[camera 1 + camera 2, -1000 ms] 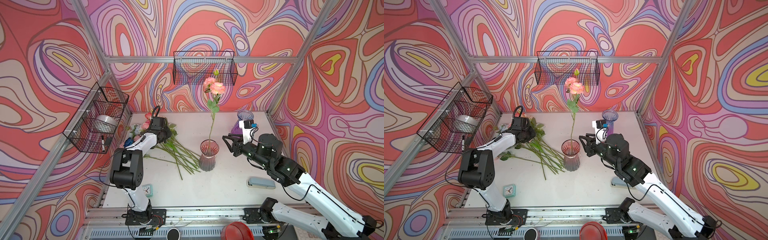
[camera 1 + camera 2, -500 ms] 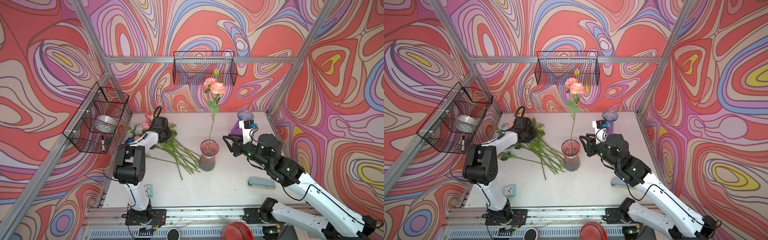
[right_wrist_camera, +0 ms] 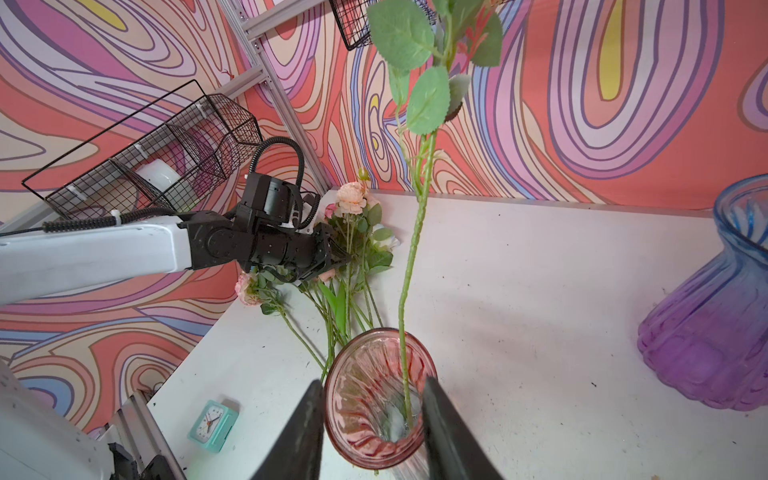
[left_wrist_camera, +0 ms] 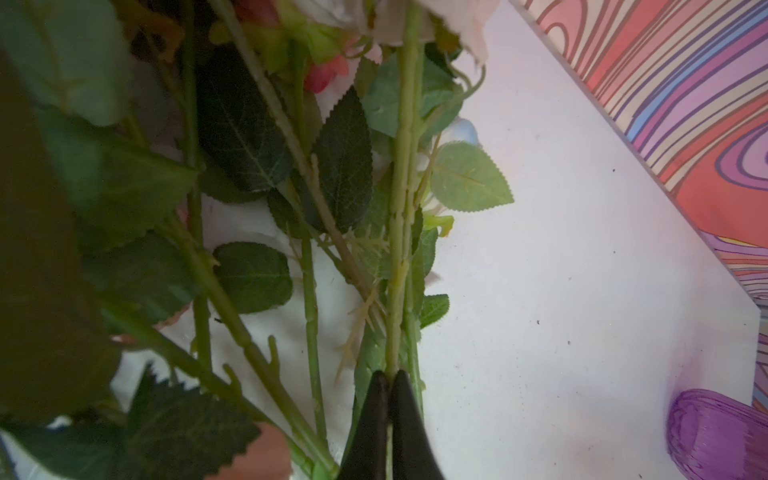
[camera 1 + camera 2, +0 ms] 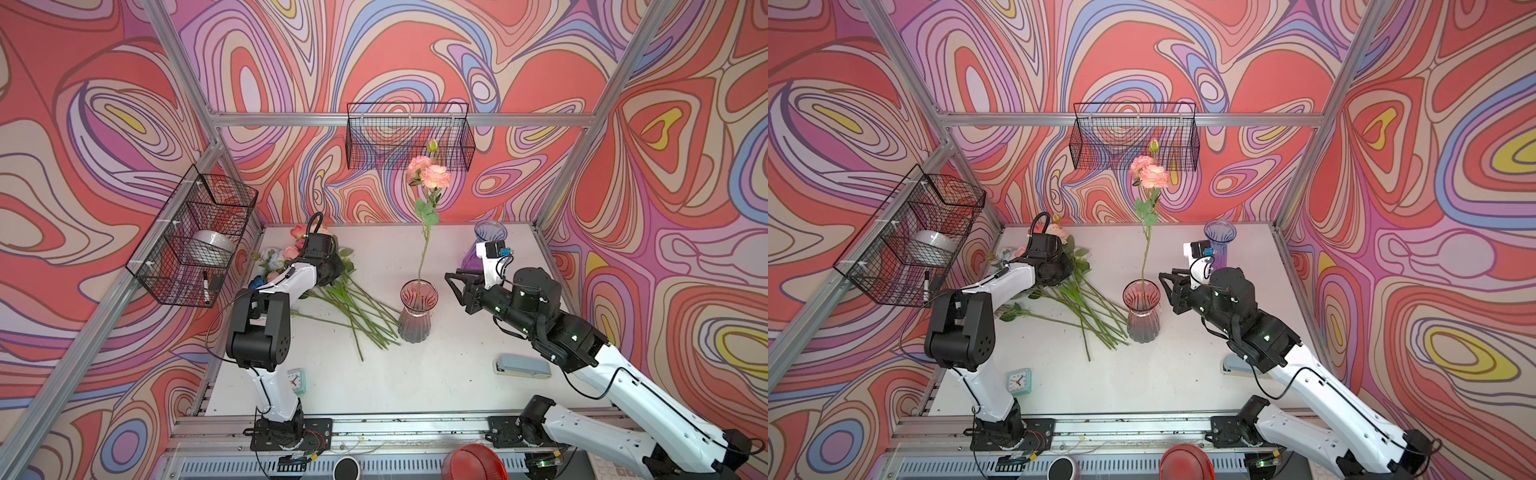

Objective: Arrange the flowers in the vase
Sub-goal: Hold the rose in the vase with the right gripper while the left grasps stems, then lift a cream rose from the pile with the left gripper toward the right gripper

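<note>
Nearest on the table (image 5: 415, 386) lie a teal clock (image 5: 296, 380) and a grey stapler (image 5: 521, 366). Farther in, the right pincer (image 5: 454, 277) hangs with its fingers apart just beside the pink vase (image 5: 417, 316), which holds one upright peach rose (image 5: 432, 176). Left of the vase the loose flowers (image 5: 353, 303) lie heaped on the table, and the left pincer (image 4: 388, 380) is clamped on one green stem (image 4: 399, 249). A purple vase (image 5: 486, 232) stands farthest back.

The ribbed glass vase (image 5: 415, 318) is smoky pink, the tall-stemmed rose (image 5: 433, 176) peach with green leaves, the fluted glass vase (image 3: 706, 328) blue fading to purple, the surface (image 5: 415, 382) white.
</note>
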{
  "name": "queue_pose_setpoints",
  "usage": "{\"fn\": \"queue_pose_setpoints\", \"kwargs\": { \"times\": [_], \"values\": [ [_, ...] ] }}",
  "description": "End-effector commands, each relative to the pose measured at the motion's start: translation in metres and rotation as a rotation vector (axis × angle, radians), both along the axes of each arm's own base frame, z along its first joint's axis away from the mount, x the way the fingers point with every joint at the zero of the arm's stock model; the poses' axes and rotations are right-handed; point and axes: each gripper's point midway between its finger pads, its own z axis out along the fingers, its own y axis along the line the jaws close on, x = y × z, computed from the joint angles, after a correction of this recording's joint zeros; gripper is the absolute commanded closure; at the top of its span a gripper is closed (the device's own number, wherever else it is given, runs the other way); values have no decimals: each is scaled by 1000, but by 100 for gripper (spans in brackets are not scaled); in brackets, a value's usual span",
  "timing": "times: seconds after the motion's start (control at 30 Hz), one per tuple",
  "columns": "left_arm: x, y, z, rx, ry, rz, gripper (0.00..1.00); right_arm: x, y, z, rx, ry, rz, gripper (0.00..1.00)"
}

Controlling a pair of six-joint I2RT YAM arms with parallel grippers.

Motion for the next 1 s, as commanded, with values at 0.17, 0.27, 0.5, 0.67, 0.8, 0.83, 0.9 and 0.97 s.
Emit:
{"fn": "queue_pose_setpoints", "kwargs": {
  "times": [0.17, 0.27, 0.5, 0.67, 0.8, 0.83, 0.9, 0.97],
  "values": [
    [-4, -3, 150, -70, -332, -15, 100, 0, -2, 15, 10, -26, -6, 59],
    [-18, -6, 195, -96, -429, -42, 100, -3, -2, 22, 24, -41, 5, 55],
    [-76, -29, 298, -198, -670, -209, 100, -24, 27, 50, 66, -89, 217, 35],
    [-129, -57, 346, -304, -803, -426, 100, -30, 64, 51, 56, -32, 409, 34],
    [-173, -84, 369, -422, -905, -655, 100, -32, 97, 53, 108, 6, 529, 32],
    [-183, -88, 372, -448, -930, -695, 100, -34, 105, 56, 120, 7, 559, 32],
    [-197, -95, 375, -486, -958, -769, 100, -39, 121, 60, 134, 2, 610, 31],
    [-205, -100, 373, -517, -957, -824, 100, -46, 136, 65, 145, -6, 663, 31]
  ]
}}
